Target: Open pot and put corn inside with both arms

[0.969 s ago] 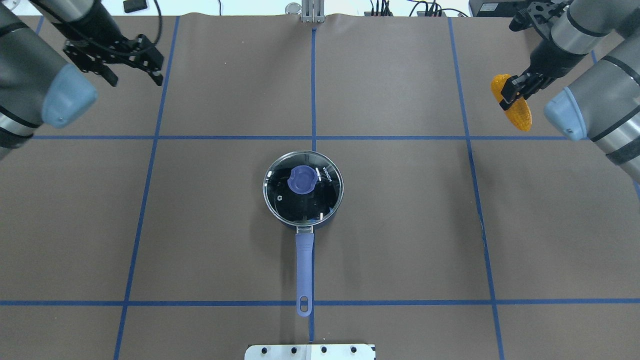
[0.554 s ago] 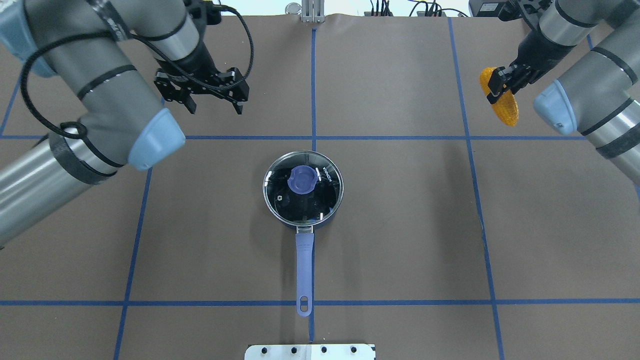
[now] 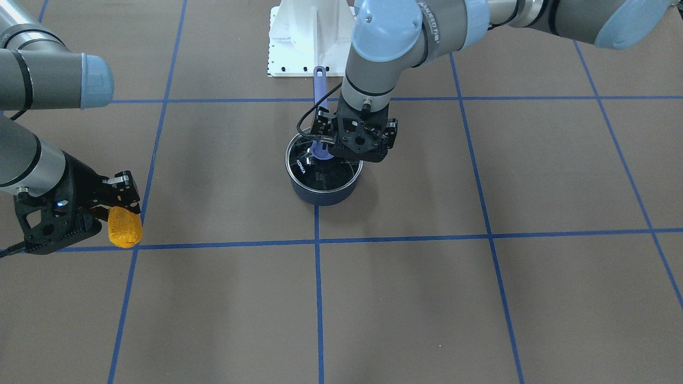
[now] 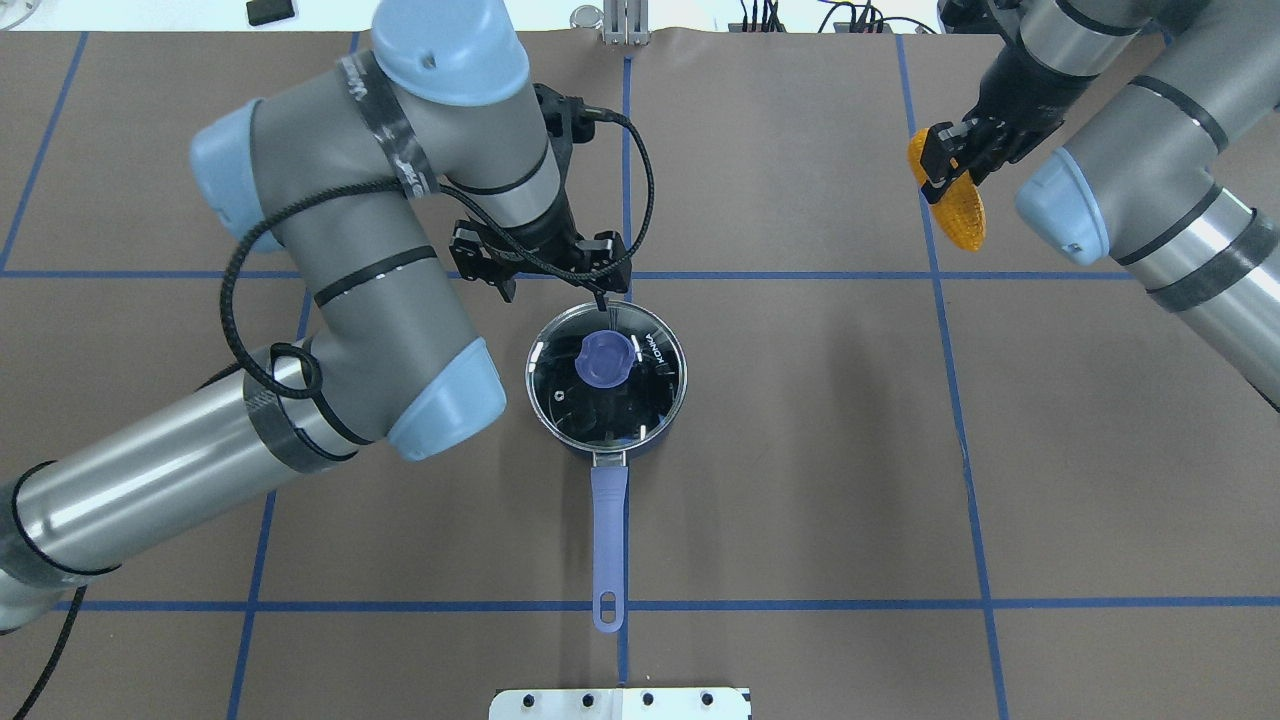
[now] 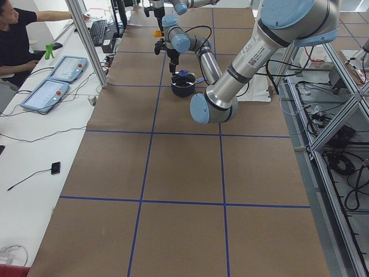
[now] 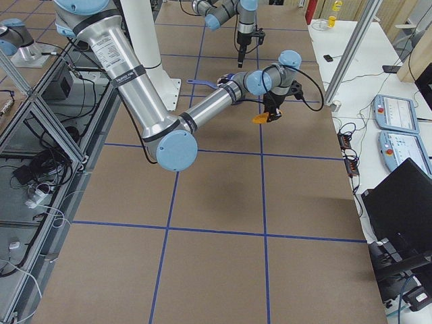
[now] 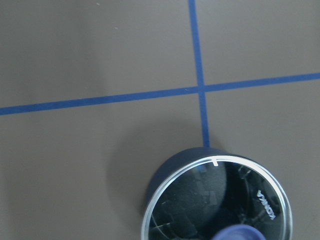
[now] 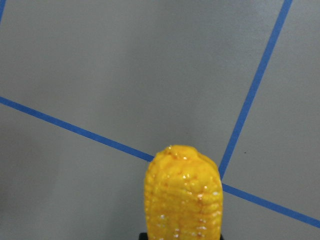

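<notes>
The dark navy pot [image 4: 660, 432] stands mid-table, its clear glass lid [image 4: 640, 395] with the blue knob [image 4: 603, 360] on it, and its long periwinkle handle [image 4: 608, 540] points toward the robot. My left gripper [image 4: 552, 292] is open and hovers just beyond the pot's far rim, above the lid's edge; it also shows in the front-facing view [image 3: 356, 152]. The left wrist view shows the lid [image 7: 200, 210] low and to the right. My right gripper [image 4: 950, 160] is shut on the yellow-orange corn [image 4: 962, 212] and holds it above the far right of the table. The corn also shows in the front-facing view [image 3: 124, 228] and the right wrist view [image 8: 183, 192].
Blue tape lines [image 4: 780, 275] divide the brown table cover into squares. A white mounting plate [image 4: 620, 703] sits at the robot-side edge. An operator [image 5: 17, 34] sits at a side table with control pendants [image 5: 46, 95].
My left arm has swung in from the far left corner to just beyond the pot, gripper still open. My right gripper has carried the corn a little left and farther away.
</notes>
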Controlling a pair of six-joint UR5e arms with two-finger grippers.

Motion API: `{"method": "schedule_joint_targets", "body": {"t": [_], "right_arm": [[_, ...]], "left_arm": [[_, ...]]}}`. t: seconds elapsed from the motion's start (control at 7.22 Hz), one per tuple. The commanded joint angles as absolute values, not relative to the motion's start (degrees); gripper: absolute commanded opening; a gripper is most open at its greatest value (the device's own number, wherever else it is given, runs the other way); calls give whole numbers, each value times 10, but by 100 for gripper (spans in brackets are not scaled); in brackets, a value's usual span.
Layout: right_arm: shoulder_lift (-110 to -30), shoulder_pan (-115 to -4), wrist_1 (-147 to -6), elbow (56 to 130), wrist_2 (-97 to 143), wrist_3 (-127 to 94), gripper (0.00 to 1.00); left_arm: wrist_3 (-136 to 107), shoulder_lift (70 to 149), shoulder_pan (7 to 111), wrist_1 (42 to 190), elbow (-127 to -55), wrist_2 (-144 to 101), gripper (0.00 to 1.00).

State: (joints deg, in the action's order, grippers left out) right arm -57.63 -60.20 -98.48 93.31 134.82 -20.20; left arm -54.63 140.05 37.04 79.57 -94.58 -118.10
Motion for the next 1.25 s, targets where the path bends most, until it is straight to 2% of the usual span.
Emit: {"method": "schedule_joint_targets", "body": {"t": [0.0, 0.28, 0.83, 1.11], "right_arm": [[-563, -585, -986, 936, 1348, -229, 46], [-562, -584, -986, 935, 1348, -229, 46], [-564, -583, -985, 935, 1347, -229, 46], [-565, -581, -984, 935, 1346, -229, 46]], "left_arm": [[-558, 1411, 338, 810, -932, -1143, 99], [-598, 1409, 316, 874, -902, -1119, 100], [-600, 1402, 314, 873, -903, -1118, 99], [-600, 1397, 313, 870, -905, -1122, 93]]}}
